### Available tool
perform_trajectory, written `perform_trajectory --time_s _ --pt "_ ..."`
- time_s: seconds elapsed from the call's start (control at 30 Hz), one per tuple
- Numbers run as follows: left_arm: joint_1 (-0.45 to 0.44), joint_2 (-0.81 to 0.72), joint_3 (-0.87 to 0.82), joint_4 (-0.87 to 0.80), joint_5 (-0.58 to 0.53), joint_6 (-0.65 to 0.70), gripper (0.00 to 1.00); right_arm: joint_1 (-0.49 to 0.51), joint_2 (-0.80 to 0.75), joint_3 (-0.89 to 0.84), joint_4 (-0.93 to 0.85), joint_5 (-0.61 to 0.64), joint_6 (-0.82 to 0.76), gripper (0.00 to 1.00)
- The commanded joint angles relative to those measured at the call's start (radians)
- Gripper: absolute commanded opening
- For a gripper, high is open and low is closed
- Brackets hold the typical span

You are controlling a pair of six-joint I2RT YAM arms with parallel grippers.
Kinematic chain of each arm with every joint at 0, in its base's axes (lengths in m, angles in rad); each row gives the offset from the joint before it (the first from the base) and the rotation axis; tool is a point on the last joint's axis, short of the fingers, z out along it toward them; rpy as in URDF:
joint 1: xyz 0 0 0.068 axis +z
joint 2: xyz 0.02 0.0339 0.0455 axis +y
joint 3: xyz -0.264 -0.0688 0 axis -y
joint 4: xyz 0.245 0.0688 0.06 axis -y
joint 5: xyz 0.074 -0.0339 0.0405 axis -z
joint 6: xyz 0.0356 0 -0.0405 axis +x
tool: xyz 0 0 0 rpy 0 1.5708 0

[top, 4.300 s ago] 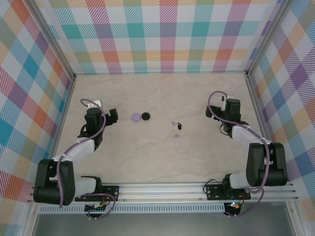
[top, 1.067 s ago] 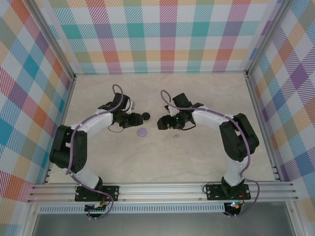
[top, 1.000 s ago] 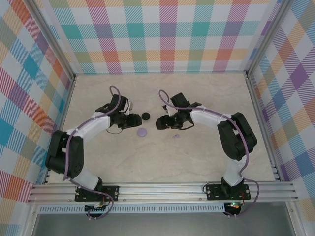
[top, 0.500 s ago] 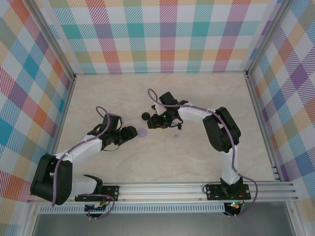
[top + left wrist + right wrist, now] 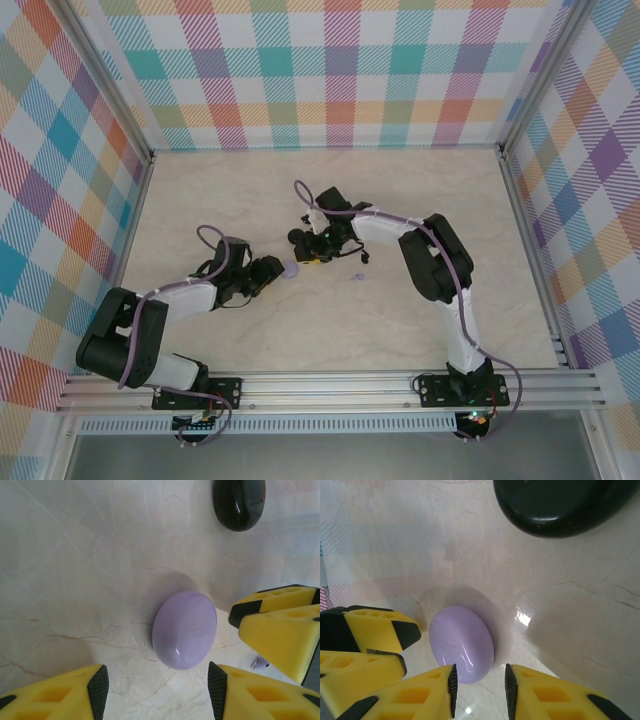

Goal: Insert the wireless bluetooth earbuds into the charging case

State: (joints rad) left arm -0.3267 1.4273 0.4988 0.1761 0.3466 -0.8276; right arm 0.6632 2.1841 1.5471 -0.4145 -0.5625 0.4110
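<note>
Left gripper (image 5: 156, 682) jaws held wide apart, nothing clamped. Lavender puck (image 5: 184, 629) lying flat on table (image 5: 75, 580) just ahead of fingertips, untouched. Right gripper (image 5: 480, 682) faced from opposite side, jaws narrowly apart, tips at same puck's edge. Black puck (image 5: 560, 505) seen just beyond. Tiny lavender earbud (image 5: 357, 277) lying on table right of both grippers, apart.
</note>
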Motion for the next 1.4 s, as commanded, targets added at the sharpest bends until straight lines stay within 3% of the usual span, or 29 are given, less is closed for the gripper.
perform_trajectory --time_s 0.0,0.9,1.37 --pt "0.000 0.029 -0.005 0.070 0.027 -0.025 0.54 0.010 0.023 0.042 -0.036 -0.043 0.004 0.32" --pt "-0.005 0.214 0.018 0.205 0.110 -0.059 0.47 0.021 0.078 0.053 -0.032 -0.069 0.021 0.24" --pt "-0.015 0.216 0.026 0.235 0.121 -0.079 0.38 0.021 0.077 0.037 -0.004 -0.097 0.043 0.22"
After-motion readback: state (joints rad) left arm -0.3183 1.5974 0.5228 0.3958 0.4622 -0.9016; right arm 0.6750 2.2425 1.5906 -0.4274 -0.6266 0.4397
